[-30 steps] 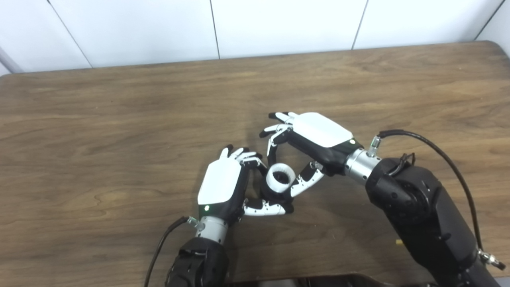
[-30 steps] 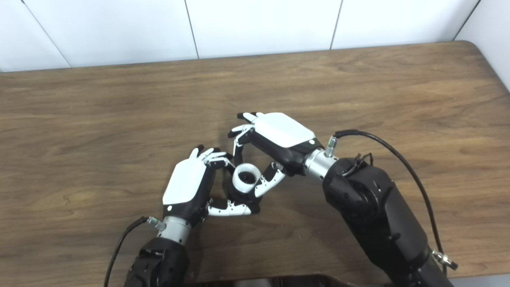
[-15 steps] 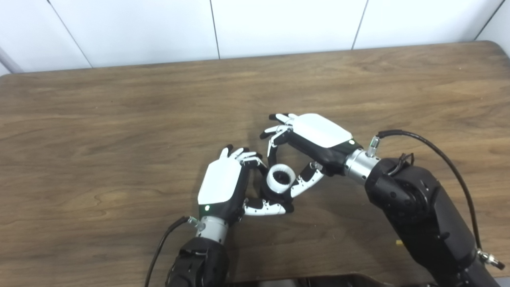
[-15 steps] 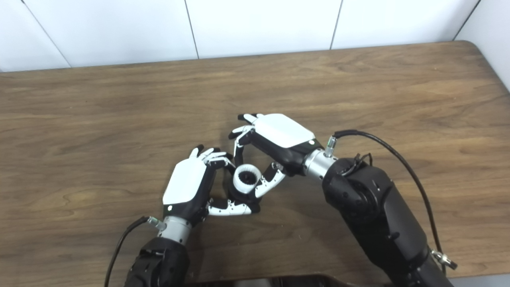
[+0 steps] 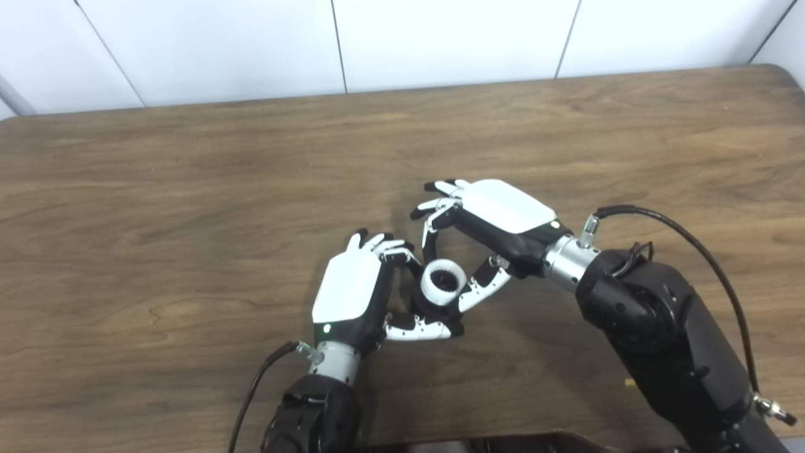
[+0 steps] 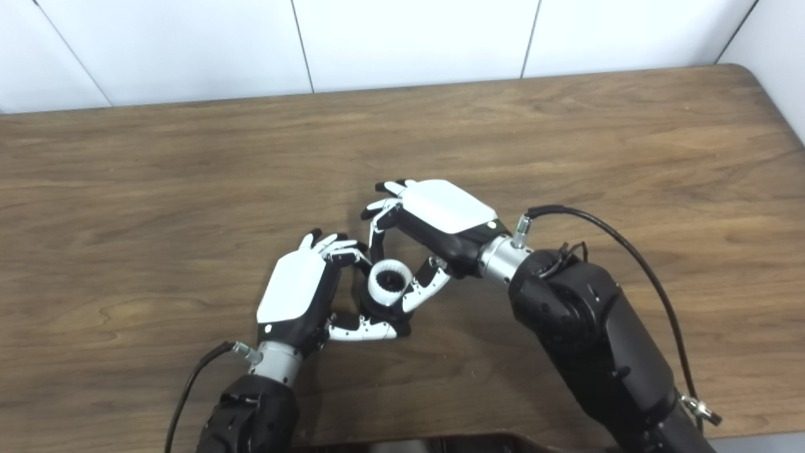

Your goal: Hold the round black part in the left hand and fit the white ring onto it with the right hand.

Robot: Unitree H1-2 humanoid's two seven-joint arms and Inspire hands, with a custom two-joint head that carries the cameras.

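Over the brown wooden surface (image 5: pixel 188 189), my left hand (image 5: pixel 349 292) grips the round black part (image 5: pixel 427 309). The white ring (image 5: pixel 443 281) sits atop it, pinched by my right hand (image 5: pixel 497 217). Seating seems underway; next I'd press squarely down.

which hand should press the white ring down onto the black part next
Right. The right hand has its fingers and thumb flanking the white ring, while the left hand is busy holding the round black part under it.
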